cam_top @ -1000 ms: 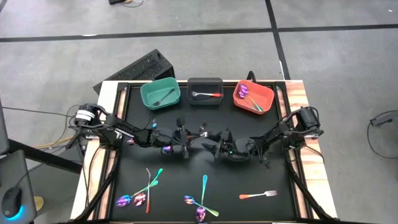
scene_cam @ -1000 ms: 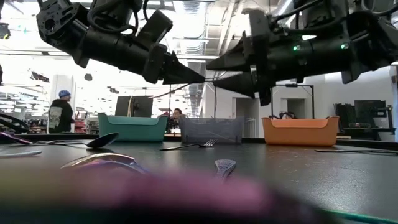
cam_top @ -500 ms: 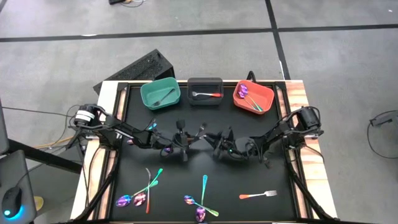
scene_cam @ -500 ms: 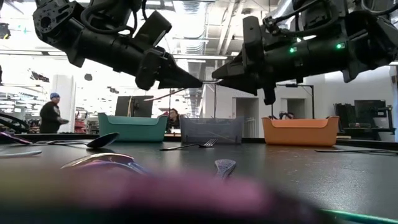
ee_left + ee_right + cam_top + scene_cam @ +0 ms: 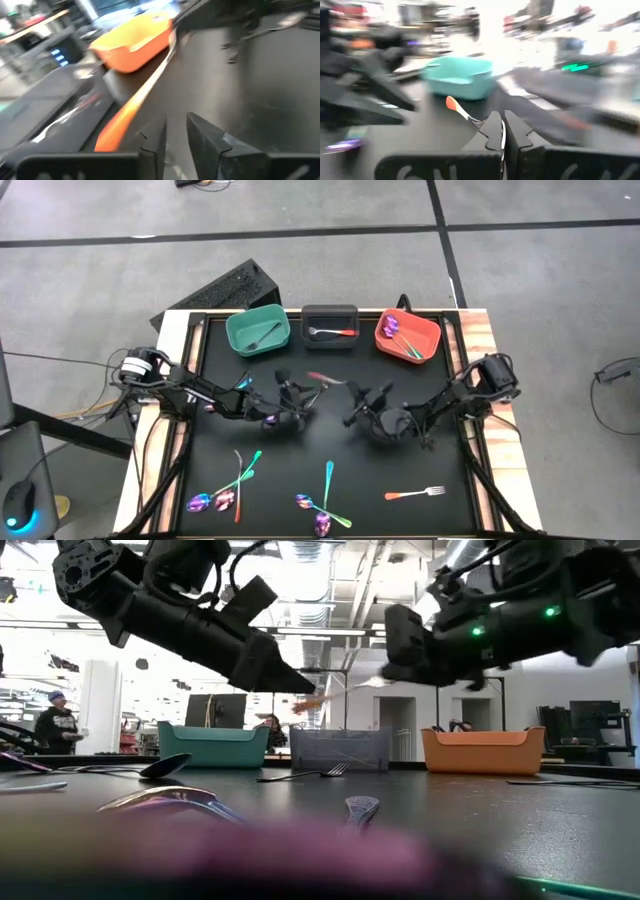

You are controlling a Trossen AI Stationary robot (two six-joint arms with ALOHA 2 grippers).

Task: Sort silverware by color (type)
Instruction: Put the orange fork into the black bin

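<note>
- Nearest edge of the black worktop (image 5: 300, 455): loose silverware lies flat. At the left, two iridescent purple spoons (image 5: 212, 502) lie side by side, their teal handles crossing a darker piece.
- Near the middle of that edge, a teal-handled piece (image 5: 328, 478) points away from the front; an iridescent spoon (image 5: 322, 522) lies just beside its near end.
- To the right, well apart from these, an orange-handled fork (image 5: 415, 493) lies alone, tines toward the right side.
- Mid-worktop, above the surface: the left tool (image 5: 298, 687) reaches in from the left arm's side. Its fingers stand narrowly apart and hold nothing.
- Facing it, the right tool (image 5: 502, 120) is clamped on the metal end of an orange-handled piece (image 5: 325, 378). Whether this piece is a fork or a spoon cannot be told.
- The held piece hangs in the air between the two tools. Its orange handle reaches toward the left tool, passing just beside that tool's fingers (image 5: 200, 137).
- Far edge, a row of three bins. The teal bin (image 5: 240, 340) on the left contains one dark grey piece (image 5: 266, 333).
- The dark grey bin (image 5: 330, 311) in the middle contains one fork with an orange handle (image 5: 333, 332).
- The orange bin (image 5: 425, 345) on the right contains iridescent purple-teal pieces (image 5: 398, 335).
</note>
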